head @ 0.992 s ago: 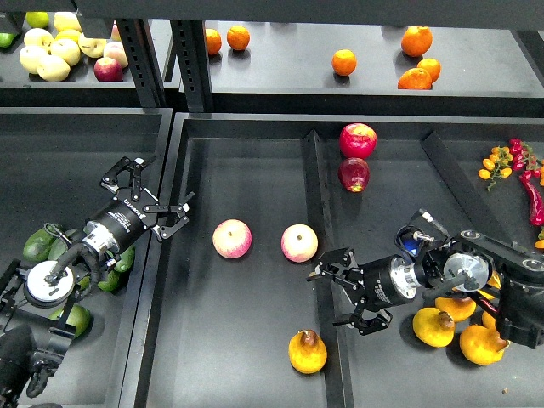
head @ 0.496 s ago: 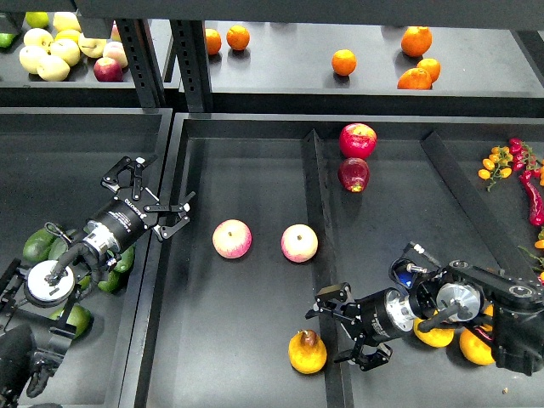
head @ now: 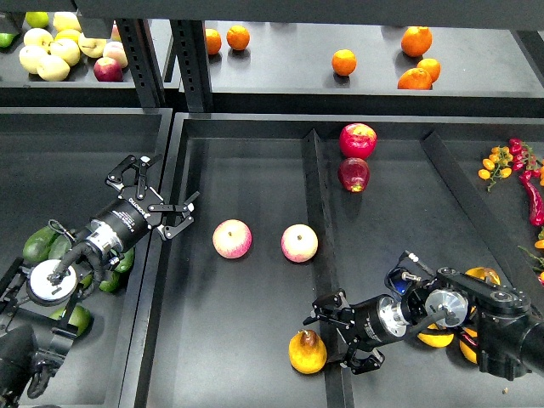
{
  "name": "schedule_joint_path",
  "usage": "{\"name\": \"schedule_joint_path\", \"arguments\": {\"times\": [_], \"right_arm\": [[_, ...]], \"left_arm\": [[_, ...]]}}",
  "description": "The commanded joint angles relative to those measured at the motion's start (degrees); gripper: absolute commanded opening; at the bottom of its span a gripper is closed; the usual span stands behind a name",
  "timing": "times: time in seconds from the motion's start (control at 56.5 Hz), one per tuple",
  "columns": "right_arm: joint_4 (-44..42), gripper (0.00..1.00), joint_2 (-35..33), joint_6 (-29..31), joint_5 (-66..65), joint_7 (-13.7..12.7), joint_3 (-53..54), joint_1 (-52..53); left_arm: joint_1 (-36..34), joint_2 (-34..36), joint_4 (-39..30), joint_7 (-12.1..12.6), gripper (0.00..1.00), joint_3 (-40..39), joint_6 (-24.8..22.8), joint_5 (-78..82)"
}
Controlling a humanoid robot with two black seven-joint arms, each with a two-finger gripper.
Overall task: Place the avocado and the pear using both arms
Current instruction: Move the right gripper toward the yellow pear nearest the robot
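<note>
A yellow-orange pear [head: 307, 351] with a brownish knob lies at the front of the middle tray. My right gripper [head: 338, 334] is open and empty, just to the right of the pear, over the divider rail. More pears [head: 437, 337] lie partly hidden behind my right arm. Several dark green avocados [head: 39, 244] lie in the left tray, partly under my left arm. My left gripper [head: 156, 198] is open and empty, held over the rail between the left and middle trays, up and to the right of the avocados.
Two pink-yellow apples [head: 232, 239] [head: 299, 243] lie mid-tray between the grippers. Two red apples [head: 358, 140] lie further back. Oranges [head: 344, 62] and pale apples [head: 47, 53] sit on the back shelf. Red chillies [head: 534, 197] lie at the far right.
My right gripper has moved down and left, from beside the right-hand pears to right next to the lone pear. My left gripper has shifted slightly right, still open.
</note>
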Motion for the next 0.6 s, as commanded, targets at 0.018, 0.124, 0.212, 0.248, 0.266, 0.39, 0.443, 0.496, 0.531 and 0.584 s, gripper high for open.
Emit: {"name": "schedule_joint_path", "arguments": {"times": [0.018,0.124,0.212,0.248,0.266,0.39,0.443,0.496,0.531,0.584], "right_arm": [[-2.5,0.89,1.2,0.0,0.4,0.0,0.6,0.6],[-5.0,0.89,2.8,0.0,0.4,0.0,2.8,0.9],[-6.6,0.89,4.9,0.0,0.4,0.0,3.1,0.9],[-7.6,0.9,5.9,0.0,0.4,0.0,3.1,0.9],[-7.9,0.9,6.0,0.0,0.5,0.0,3.1,0.9],[-8.5,0.9,6.2,0.0,1.5,0.0,2.6,1.0],[-9.0,0.9,6.3,0.0,2.0,0.0,2.3,1.0],[-10.2,0.9,6.6,0.0,2.5,0.0,2.2,1.1],[-11.4,0.88,7.4,0.0,3.0,0.0,2.2,1.1],[-13.2,0.86,8.4,0.0,3.6,0.0,2.1,1.1]], "left_arm": [[0.5,0.0,-0.5,0.2,0.98,0.0,0.0,0.0],[0.6,0.0,-0.5,0.2,0.98,0.0,0.0,0.0],[0.7,0.0,-0.5,0.2,0.98,0.3,0.0,0.0],[0.7,0.0,-0.6,0.2,0.98,0.5,0.0,0.0],[0.7,0.0,-0.7,0.3,0.98,0.5,0.0,0.0],[0.7,0.0,-0.9,0.3,0.98,0.7,0.0,0.1],[0.7,0.0,-0.9,0.3,0.98,0.7,0.0,0.1],[0.7,0.0,-0.9,0.3,0.98,0.8,0.0,0.1],[0.7,0.0,-0.9,0.3,0.98,0.9,0.0,0.1],[0.7,0.0,-0.9,0.3,0.98,0.9,0.0,0.1]]}}
